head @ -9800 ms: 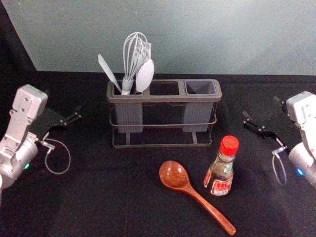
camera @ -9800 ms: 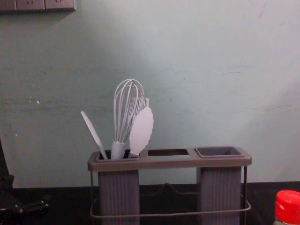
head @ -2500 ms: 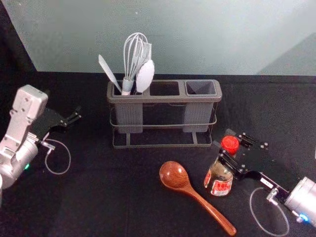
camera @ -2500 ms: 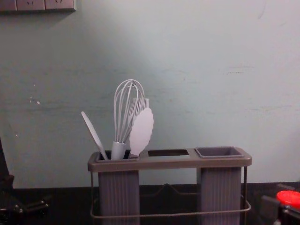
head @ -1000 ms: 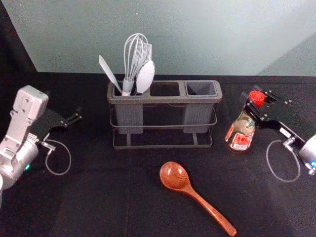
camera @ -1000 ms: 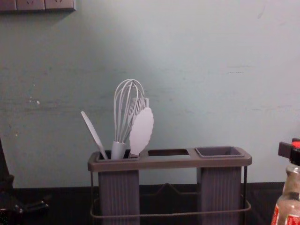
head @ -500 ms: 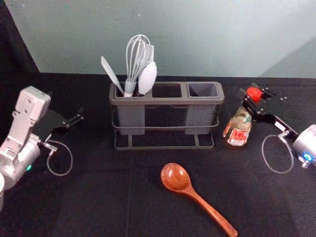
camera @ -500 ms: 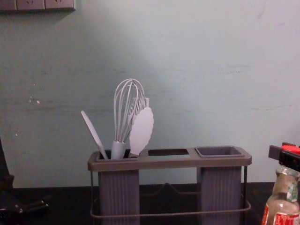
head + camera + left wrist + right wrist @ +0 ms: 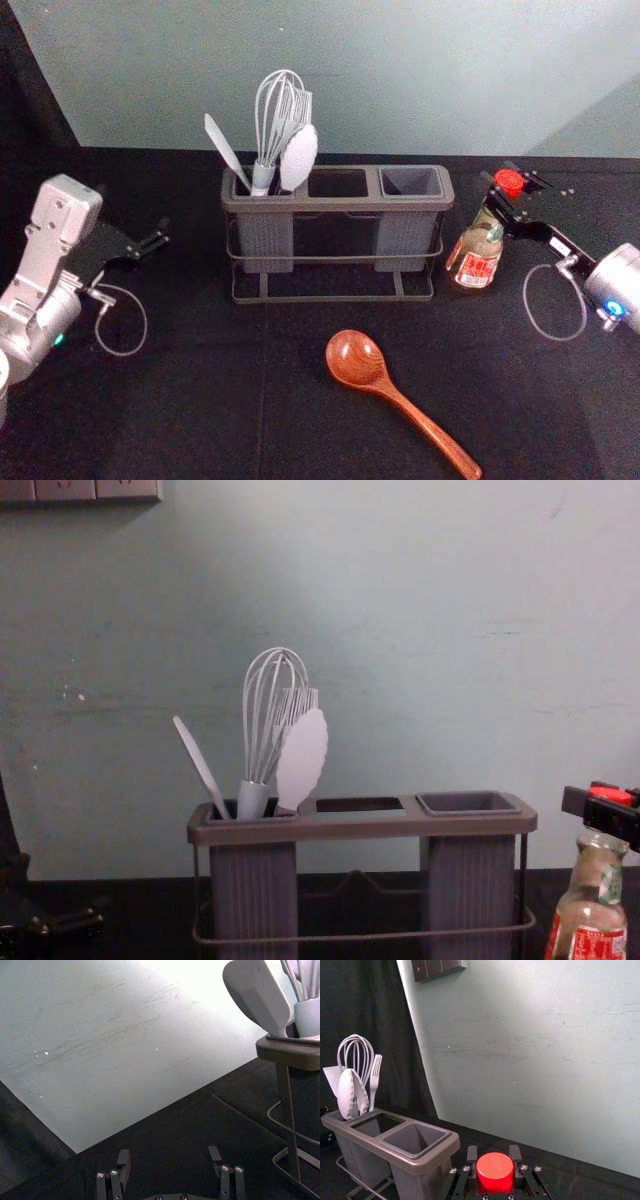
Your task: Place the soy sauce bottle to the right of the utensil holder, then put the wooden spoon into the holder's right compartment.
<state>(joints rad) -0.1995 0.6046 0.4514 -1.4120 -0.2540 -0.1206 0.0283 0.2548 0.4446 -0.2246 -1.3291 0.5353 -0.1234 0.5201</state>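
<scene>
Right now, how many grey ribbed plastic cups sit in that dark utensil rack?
2. The left cup holds a white wire whisk and other white utensils; the right cup is at the other end of the rack, nearer the red-capped glass bottle. None seems hidden.

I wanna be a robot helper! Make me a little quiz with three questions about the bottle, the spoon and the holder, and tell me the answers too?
1. True or false: the wooden spoon lies in front of the utensil holder.
2. Which one grips the soy sauce bottle? a) left gripper b) right gripper
3. Fill in: the whisk stands in the holder's ____ compartment.

Key: 1 true; 2 b; 3 left
</scene>
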